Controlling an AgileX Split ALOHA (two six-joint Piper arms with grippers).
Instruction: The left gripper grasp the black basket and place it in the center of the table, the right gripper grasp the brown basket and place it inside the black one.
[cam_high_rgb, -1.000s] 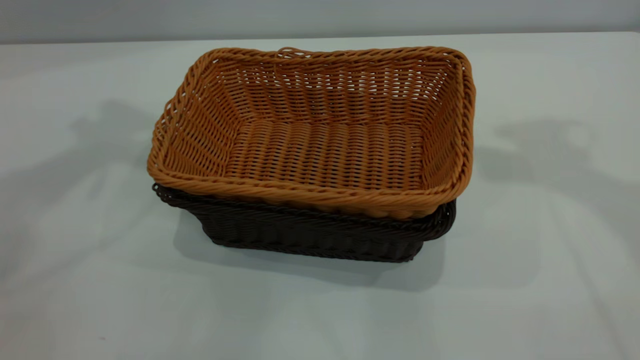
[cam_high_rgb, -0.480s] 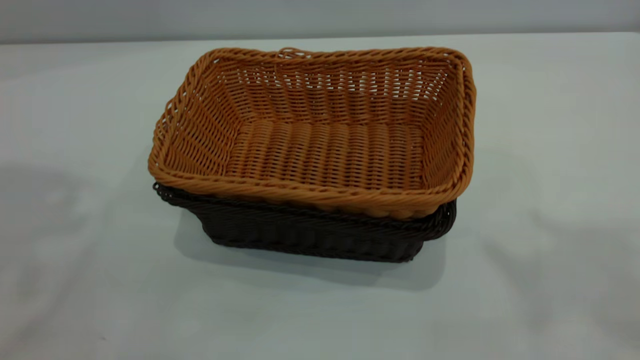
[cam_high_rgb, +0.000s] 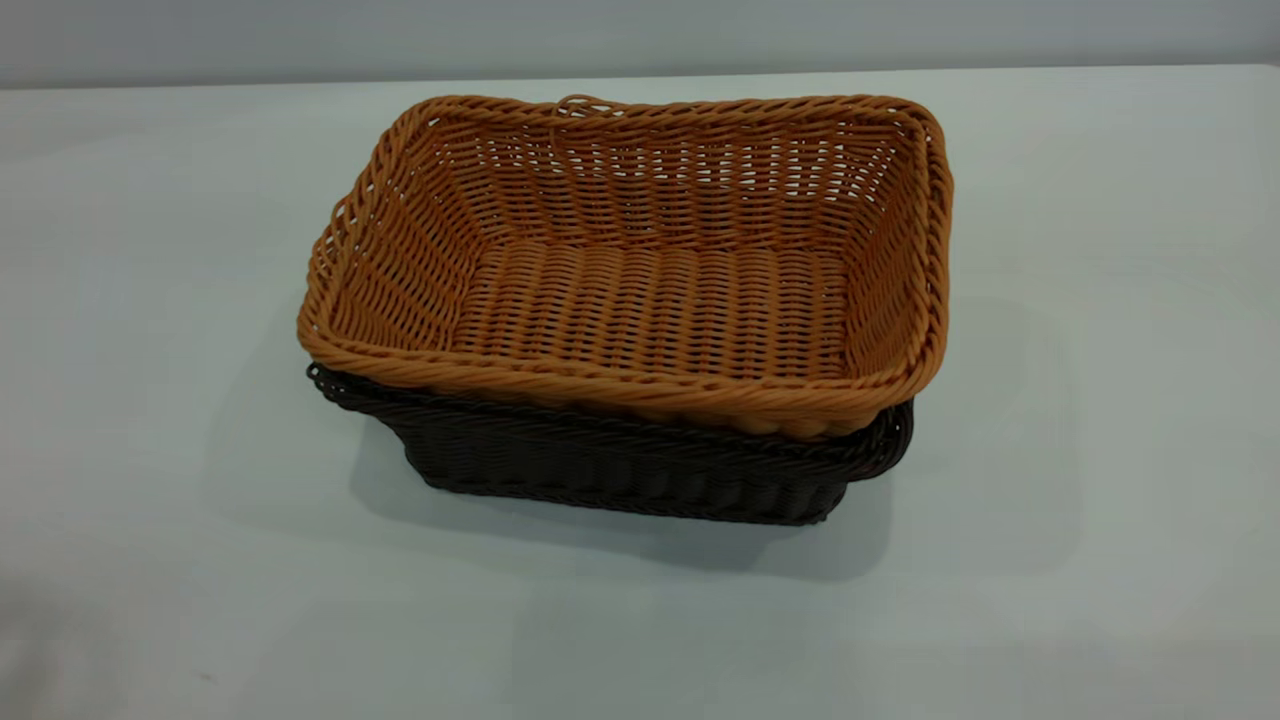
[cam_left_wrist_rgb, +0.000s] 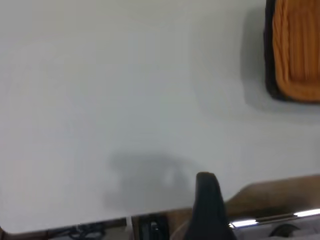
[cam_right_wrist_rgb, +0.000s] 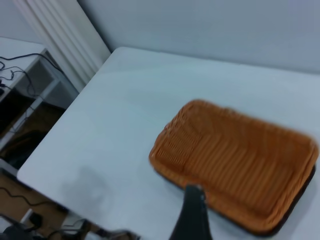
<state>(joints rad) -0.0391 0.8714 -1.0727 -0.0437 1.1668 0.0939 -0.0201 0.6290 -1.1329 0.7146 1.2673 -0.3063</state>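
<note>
Two baskets sit nested mid-frame in the exterior view: the brown basket rests inside the black basket, whose dark rim shows beneath it, both on the pale counter. Neither arm appears there. Each wrist view shows only one dark finger: the left claw at the lower middle, the right claw near the lower centre; whether either is apart or together cannot be told. Placement looks complete, so both arms should retreat without grazing the rims.

Left pincer and right pincer each hang raised, apart.
</note>
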